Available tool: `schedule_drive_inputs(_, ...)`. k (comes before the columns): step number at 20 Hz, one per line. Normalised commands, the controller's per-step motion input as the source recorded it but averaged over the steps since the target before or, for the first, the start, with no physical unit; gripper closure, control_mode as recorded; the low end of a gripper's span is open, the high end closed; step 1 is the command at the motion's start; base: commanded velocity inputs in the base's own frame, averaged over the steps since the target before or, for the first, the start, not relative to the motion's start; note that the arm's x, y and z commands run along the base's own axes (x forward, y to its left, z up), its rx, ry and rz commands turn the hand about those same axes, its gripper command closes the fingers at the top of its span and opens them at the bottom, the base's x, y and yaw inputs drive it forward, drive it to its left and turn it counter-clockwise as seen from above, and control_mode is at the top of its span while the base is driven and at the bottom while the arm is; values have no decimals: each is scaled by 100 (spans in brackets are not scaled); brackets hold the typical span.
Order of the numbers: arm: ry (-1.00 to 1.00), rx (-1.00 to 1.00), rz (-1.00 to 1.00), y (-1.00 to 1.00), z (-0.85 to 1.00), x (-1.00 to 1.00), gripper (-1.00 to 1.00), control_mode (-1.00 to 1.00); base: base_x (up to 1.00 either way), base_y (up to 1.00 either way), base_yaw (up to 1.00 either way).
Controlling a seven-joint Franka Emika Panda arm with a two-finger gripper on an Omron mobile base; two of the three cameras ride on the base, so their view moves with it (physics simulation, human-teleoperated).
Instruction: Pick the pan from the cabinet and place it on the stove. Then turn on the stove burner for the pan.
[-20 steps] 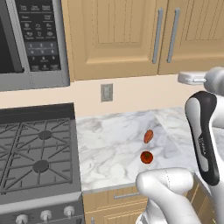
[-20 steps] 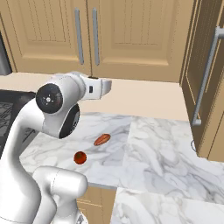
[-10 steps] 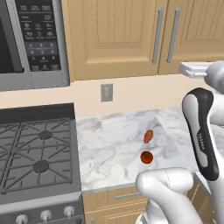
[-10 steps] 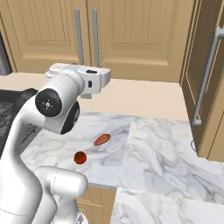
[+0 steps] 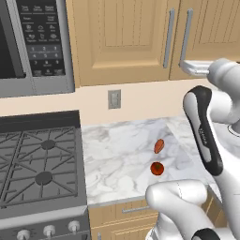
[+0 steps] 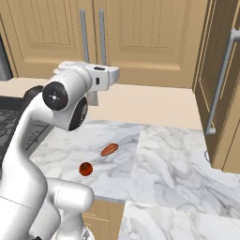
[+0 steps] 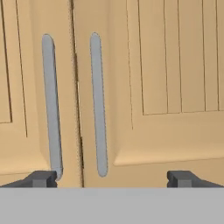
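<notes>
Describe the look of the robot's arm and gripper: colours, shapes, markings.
The arm is glossy white with rounded, tube-like links and bulging joints. Dark grey-black bands run along one link, and a round dark cap with a small pale centre covers a joint. The hand end is a white boxy block. The gripper has two small dark grey fingertips. No cables are visible.
</notes>
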Motion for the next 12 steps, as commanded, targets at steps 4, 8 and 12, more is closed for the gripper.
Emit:
schedule_drive_inputs(4, 0, 0, 0, 0, 0, 46, -100, -100, 0, 0, 0)
schedule_drive_inputs(8, -2, 0, 4, 0, 0, 38, -100, -100, 0, 0, 0)
schedule_drive_inputs(12, -8, 0, 6, 0, 0, 22, -100, -100, 0, 0, 0)
